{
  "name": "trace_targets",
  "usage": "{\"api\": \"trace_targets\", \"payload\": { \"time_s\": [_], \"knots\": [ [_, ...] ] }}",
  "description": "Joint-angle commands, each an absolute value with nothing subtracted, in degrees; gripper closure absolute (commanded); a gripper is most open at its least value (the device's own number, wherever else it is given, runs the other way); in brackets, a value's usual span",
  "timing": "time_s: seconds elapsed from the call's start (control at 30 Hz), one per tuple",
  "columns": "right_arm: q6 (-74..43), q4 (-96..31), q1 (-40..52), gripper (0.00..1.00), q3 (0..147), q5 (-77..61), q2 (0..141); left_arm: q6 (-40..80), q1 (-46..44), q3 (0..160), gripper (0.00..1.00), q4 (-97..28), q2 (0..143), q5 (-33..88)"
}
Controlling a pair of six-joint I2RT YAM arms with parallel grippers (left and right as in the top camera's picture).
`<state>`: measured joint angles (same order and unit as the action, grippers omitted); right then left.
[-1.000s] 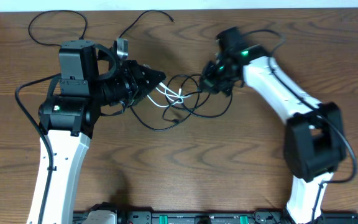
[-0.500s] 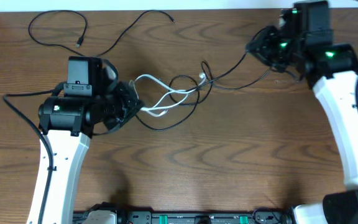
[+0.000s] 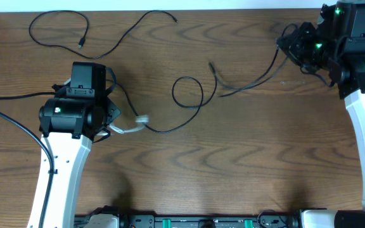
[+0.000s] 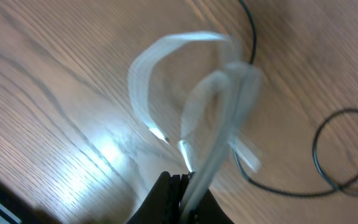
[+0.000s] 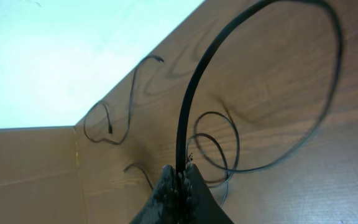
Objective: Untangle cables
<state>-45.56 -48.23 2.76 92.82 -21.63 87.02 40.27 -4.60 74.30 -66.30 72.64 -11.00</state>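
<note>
My left gripper (image 3: 120, 126) is shut on the white cable (image 3: 138, 122), which hangs bunched in loops in front of the jaws in the left wrist view (image 4: 229, 93). A black cable with a round loop (image 3: 198, 104) lies on the table just right of it, apart from the white one. At the back right, my right gripper (image 3: 287, 43) is shut on the same black cable (image 3: 252, 77), which runs back to the loop near the table's middle. In the right wrist view that cable (image 5: 191, 93) arcs up from the shut jaws (image 5: 180, 174). A second black cable (image 3: 122, 39) lies at the back left.
The table's back edge (image 3: 170, 7) runs close behind the right gripper and the second black cable. A thick black arm wire (image 3: 11, 120) trails off the left side. A black rail (image 3: 189, 221) lines the front edge.
The right gripper has pulled its black cable to the back right corner. The left gripper has drawn the white cable left, out of the tangle, and the cables now lie apart.
</note>
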Motion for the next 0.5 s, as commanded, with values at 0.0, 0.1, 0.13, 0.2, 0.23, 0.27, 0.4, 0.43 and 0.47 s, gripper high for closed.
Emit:
{"api": "trace_targets", "payload": {
  "time_s": [0.0,0.1,0.13,0.2,0.23,0.27,0.4,0.43,0.47],
  "knots": [
    [-44.4,-48.8,2.7,0.99,92.9,-21.5,86.3,40.8,-4.6,73.6,0.92,-64.9,72.2,-14.8],
    [-44.4,-48.9,2.9,0.99,92.9,-21.9,86.3,40.4,-4.6,74.1,0.92,-61.9,71.8,-7.8],
    [-44.0,-49.1,3.1,0.99,92.9,-22.5,86.3,39.2,-4.6,74.3,0.92,-60.2,71.5,-4.4],
    [-43.1,-49.4,4.1,0.99,92.9,-23.1,86.3,35.9,-4.6,74.5,0.92,-56.7,70.6,2.5],
    [-43.1,-50.1,4.8,0.99,92.9,-23.0,86.3,34.4,-4.6,74.5,0.92,-54.6,70.0,6.2],
    [-42.5,-50.4,5.5,0.99,92.9,-23.0,86.3,33.6,-4.6,74.5,0.92,-52.5,69.3,9.4],
    [-41.0,-51.5,9.7,0.98,92.9,-21.0,86.8,33.5,-4.6,74.5,0.92,-45.8,66.2,16.2],
    [-41.0,-51.9,10.8,0.99,92.9,-19.1,87.0,33.4,-4.6,74.5,0.92,-44.7,65.5,16.5],
    [-41.1,-52.3,11.7,0.99,92.9,-17.1,87.2,33.4,-4.6,74.5,0.92,-43.6,64.7,16.5]
  ]
}}
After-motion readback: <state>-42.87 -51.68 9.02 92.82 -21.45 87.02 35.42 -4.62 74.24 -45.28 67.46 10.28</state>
